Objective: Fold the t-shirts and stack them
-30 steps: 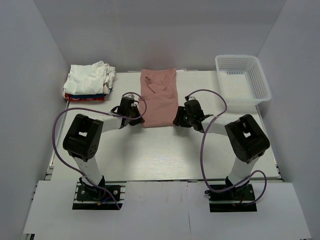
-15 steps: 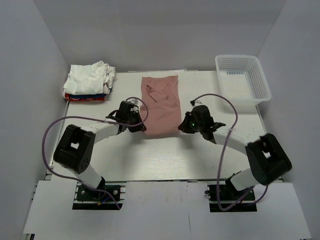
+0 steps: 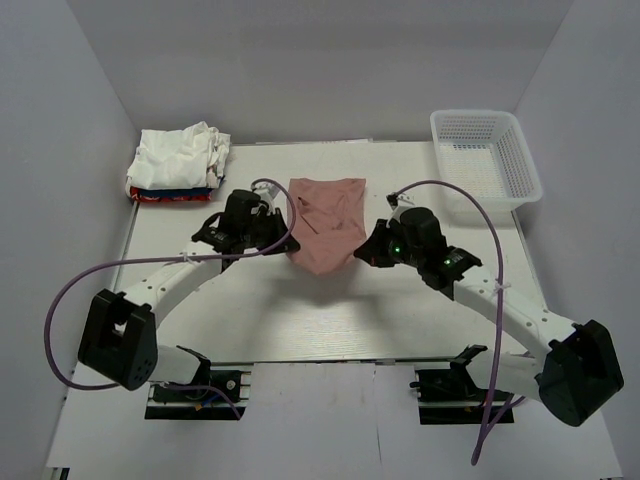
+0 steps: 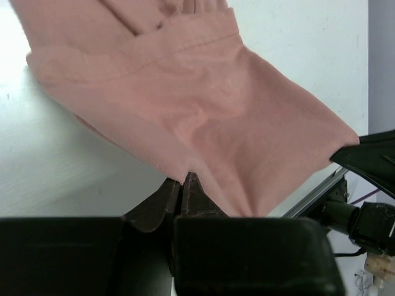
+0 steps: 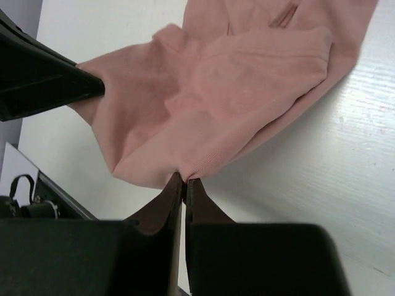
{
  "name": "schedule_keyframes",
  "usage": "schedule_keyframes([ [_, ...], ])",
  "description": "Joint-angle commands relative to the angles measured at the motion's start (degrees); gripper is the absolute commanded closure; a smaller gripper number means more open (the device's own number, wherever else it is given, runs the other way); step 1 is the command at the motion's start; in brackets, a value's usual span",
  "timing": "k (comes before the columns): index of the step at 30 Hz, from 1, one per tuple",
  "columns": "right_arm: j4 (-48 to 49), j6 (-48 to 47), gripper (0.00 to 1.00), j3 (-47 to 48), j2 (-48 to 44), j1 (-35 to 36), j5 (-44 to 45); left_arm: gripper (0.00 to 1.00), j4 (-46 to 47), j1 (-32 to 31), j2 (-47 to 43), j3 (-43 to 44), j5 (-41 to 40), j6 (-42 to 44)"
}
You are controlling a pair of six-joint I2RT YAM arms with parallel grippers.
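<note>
Surface: White table [image 3: 300, 320] inside pale grey walls [image 3: 300, 60], and right out in the middle lies the pink t-shirt [image 3: 328, 215]. Everything below is called from it.

Pink t-shirt: Narrowed to a single panel. Its far end is flat on the table; its near end is gathered up and tapers to a sagging belly between the two grippers.

Left gripper [image 4: 185, 184]: On the shirt's near-left corner, fingers pressed tight together with a pinch of pink hem caught between them. In the left wrist view the cloth fans out straight from the tips.

Right gripper [image 5: 184, 182]: On the shirt's near-right corner, and it's the same story, with the fingers closed hard on the folded edge. The right wrist view shows the hem disappearing right into the tips.

Arms: Both are stretched out and raised over the table, coming in on the shirt from either side.

Pile of t-shirts [image 3: 180, 160]: Well apart from the pink shirt, off to its far left. Crumpled white ones sit on top and a red edge peeks out underneath.

Basket [image 3: 520, 150]: White lattice, well apart from the pink shirt, off to its far right.
</note>
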Motion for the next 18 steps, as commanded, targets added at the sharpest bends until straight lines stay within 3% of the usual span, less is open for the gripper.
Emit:
schedule_keyframes([
  [1, -1.99, 1.54, 1.0, 6.33, 0.49, -0.52, 4.26, 1.0, 1.15, 0.82, 1.14, 4.83, 1.23, 0.53],
  [4, -3.05, 2.25, 1.0, 9.86, 2.85, -0.87, 9.88, 1.0, 4.06, 0.82, 3.68, 9.64, -0.87, 0.53],
  [11, -6.03, 2.43, 1.0, 20.91, 9.8, -3.59, 16.4, 1.0, -1.82, 1.87, 13.44, 22.92, -6.5, 2.45],
  [18, -5.33, 0.67, 1.0, 29.17, 18.23, -7.29, 15.71, 1.0, -4.63, 4.59, 22.49, 33.29, -8.52, 3.08],
])
